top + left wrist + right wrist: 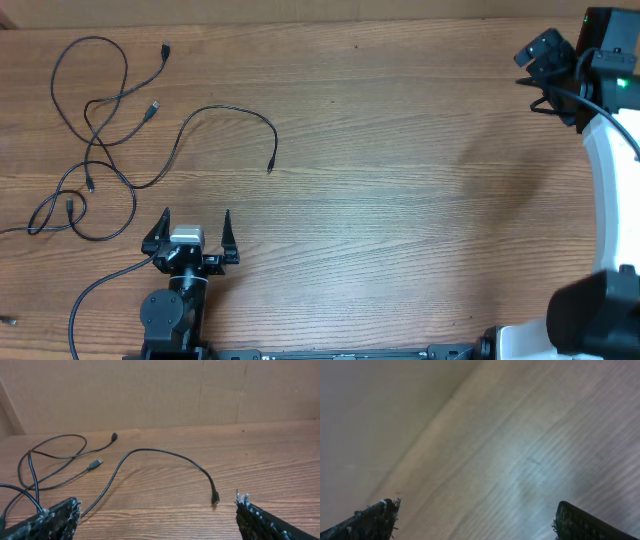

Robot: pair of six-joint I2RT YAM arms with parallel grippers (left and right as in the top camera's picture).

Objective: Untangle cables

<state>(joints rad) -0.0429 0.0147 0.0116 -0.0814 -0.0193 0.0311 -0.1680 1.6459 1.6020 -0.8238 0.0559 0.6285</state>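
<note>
Sprawling in crossed loops, far left on table [400, 200]: black cables [95, 140]. Just nearer, left gripper [196, 215], jaws wide, holding nothing. Far right, right gripper [475, 505], jaws wide too.

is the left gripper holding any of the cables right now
No, the left gripper is open with nothing gripped between its fingers, and the cables lie loose on the table ahead of it.

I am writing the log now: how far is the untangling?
Nothing looks done: the cables lie crossed in loops. Nothing is in hand: the left gripper is open beside them, the right gripper open, far off. All separating is left.
</note>
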